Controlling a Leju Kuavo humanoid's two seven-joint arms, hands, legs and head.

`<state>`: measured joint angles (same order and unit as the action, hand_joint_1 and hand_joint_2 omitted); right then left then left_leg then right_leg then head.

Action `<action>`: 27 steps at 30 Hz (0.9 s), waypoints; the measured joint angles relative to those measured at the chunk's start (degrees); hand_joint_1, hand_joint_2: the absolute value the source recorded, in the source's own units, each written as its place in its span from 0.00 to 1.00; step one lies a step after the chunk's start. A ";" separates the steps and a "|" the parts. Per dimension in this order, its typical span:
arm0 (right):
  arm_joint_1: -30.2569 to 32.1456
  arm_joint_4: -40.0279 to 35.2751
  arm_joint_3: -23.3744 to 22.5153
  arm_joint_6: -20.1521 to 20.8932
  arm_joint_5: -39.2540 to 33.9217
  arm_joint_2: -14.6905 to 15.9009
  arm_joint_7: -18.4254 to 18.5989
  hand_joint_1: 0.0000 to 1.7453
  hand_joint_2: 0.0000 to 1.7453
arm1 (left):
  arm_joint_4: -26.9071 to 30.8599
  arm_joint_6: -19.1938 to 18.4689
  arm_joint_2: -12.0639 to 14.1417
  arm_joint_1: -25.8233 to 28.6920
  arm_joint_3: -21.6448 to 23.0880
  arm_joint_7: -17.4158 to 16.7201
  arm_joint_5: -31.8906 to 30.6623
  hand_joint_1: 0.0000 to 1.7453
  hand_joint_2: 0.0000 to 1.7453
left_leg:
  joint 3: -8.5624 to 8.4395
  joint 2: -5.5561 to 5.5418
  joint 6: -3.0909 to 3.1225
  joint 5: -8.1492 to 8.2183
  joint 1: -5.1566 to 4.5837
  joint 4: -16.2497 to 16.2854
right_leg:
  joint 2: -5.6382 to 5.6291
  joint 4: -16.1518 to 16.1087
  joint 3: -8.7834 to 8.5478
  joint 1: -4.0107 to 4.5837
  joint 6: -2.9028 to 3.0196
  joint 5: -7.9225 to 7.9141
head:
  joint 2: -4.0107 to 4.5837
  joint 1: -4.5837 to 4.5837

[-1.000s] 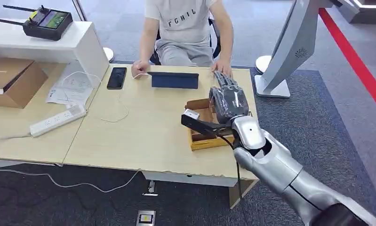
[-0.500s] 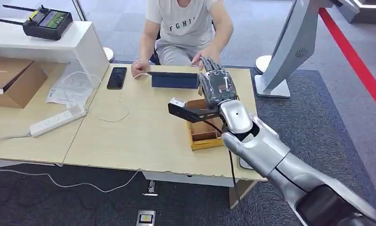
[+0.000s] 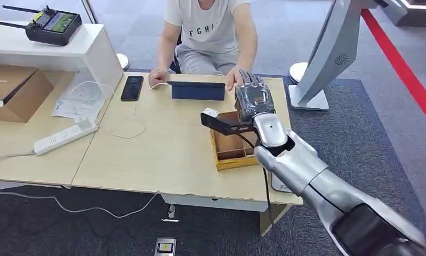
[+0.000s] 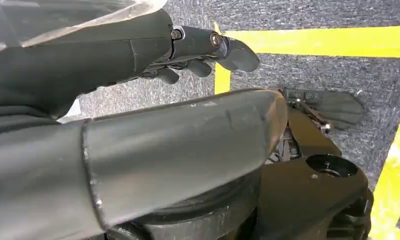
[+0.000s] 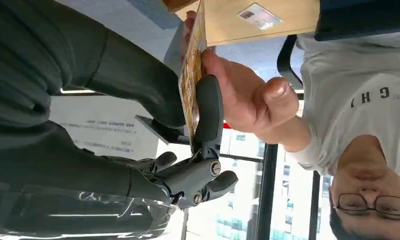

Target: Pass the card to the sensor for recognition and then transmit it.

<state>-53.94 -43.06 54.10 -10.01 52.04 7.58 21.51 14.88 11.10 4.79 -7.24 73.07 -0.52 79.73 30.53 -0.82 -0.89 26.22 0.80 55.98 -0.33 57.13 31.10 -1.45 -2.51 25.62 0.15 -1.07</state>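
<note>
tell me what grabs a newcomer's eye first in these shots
The silver right hand reaching across the far edge of the wooden table, pinching a card that a seated person's hand is also gripping. Below it, an open wooden box sits near the table's right end.

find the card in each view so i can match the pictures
Head view: the card itself cannot be made out; the right hand that holds it is at the desk's far edge.
Left wrist view: not in it.
Right wrist view: card edge-on, pinched by the right hand, person's hand on it.
Shared landmark: the person's hand.
</note>
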 joint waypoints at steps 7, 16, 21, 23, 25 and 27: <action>-0.14 1.66 0.00 -0.11 0.09 0.02 0.26 0.00 0.00 | 0.00 -0.42 0.20 0.01 0.15 0.13 0.00 0.00 0.00 | 0.00 0.00 0.00 0.00 0.00 0.00 | 0.00 0.00 0.00 0.00 0.00 0.00 | 0.00 0.00; -0.22 3.24 -0.02 3.02 0.55 0.50 0.46 0.00 0.00 | -0.02 -0.81 0.42 0.04 0.15 -0.20 0.02 0.00 0.00 | -0.01 0.00 0.00 0.00 0.00 0.00 | 0.00 0.00 0.00 0.00 0.00 0.00 | 0.00 0.00; -1.22 3.59 0.02 3.60 3.93 2.36 0.87 0.00 0.00 | -0.02 -0.81 0.61 0.09 0.15 -0.20 0.02 0.00 0.00 | -0.01 0.00 0.00 0.00 -0.01 0.01 | 0.00 0.00 0.03 -0.01 0.00 0.00 | 0.00 0.02; -1.95 3.56 -0.17 4.70 4.89 4.08 2.51 0.00 0.00 | -0.02 -0.81 0.70 0.10 0.15 -0.07 0.15 0.00 0.00 | -0.02 0.01 0.00 0.00 -0.01 0.03 | 0.01 -0.02 0.02 -0.01 0.00 0.00 | 0.00 0.00; -2.29 3.28 -0.77 6.04 5.27 6.39 3.50 0.00 0.00 | -0.02 -0.81 0.72 0.20 0.15 0.07 0.22 0.00 0.00 | 0.00 -0.03 0.01 0.00 -0.02 0.05 | 0.09 -0.04 -0.02 -0.02 0.00 0.00 | 0.00 -0.02; -2.35 3.11 -1.92 7.45 5.55 9.48 4.63 0.00 0.00 | -0.02 -0.79 0.74 0.31 0.15 0.07 0.65 0.00 0.00 | -0.01 -0.03 0.01 0.00 -0.04 0.07 | 0.09 -0.09 -0.02 -0.05 -0.05 -0.03 | 0.00 0.00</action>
<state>-56.29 -39.95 52.17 -2.56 57.59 17.06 26.14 14.86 10.32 5.53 -6.93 73.22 -0.46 80.39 30.52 -0.85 -0.87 26.23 0.76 56.05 -0.24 57.04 31.08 -1.50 -2.56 25.59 0.15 -1.07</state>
